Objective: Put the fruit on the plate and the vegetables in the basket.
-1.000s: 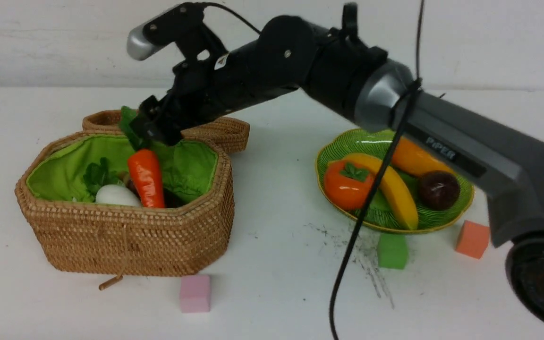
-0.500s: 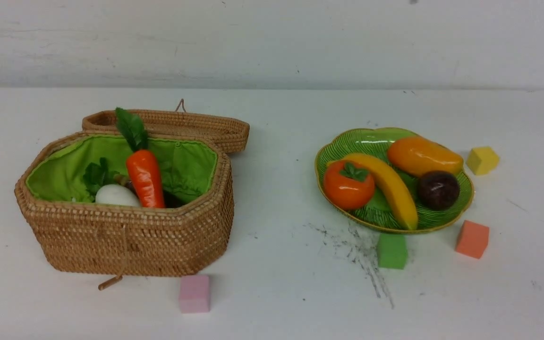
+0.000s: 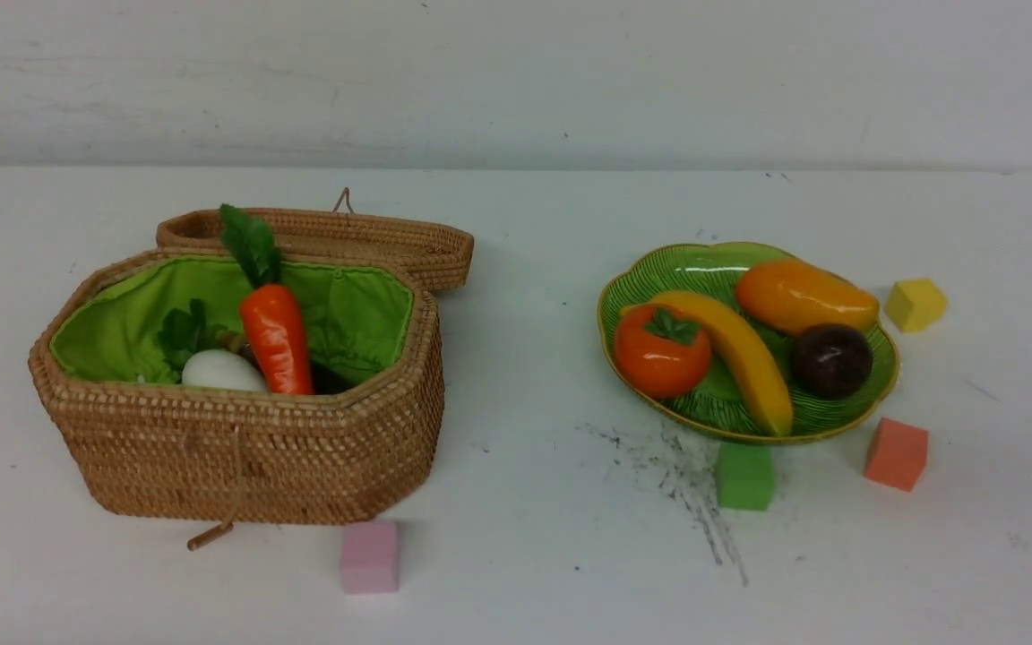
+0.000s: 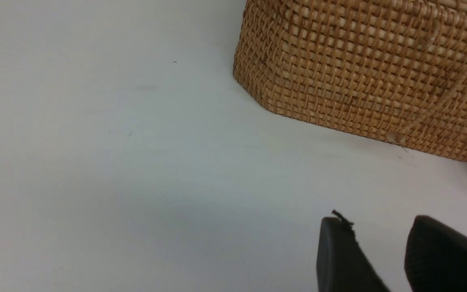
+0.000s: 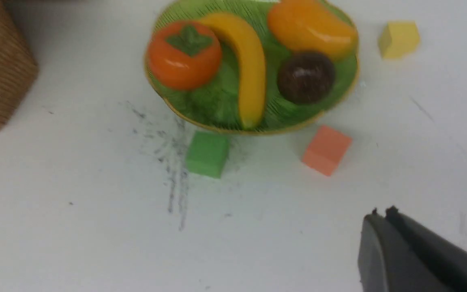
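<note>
The right arm has gone from over the basket (image 3: 238,448), leaving the carrot (image 3: 276,340) inside at nine o'clock; fruit sits on the plate (image 3: 659,269) at three. Sorting looks finished, eggplant probably buried. Right gripper (image 5: 381,221) pinched together, left gripper (image 4: 375,235) slightly parted.

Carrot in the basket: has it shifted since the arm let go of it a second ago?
No. The carrot leans at the same spot against the basket front rim, beside the white radish, leaves still crossing the lid edge.
</note>
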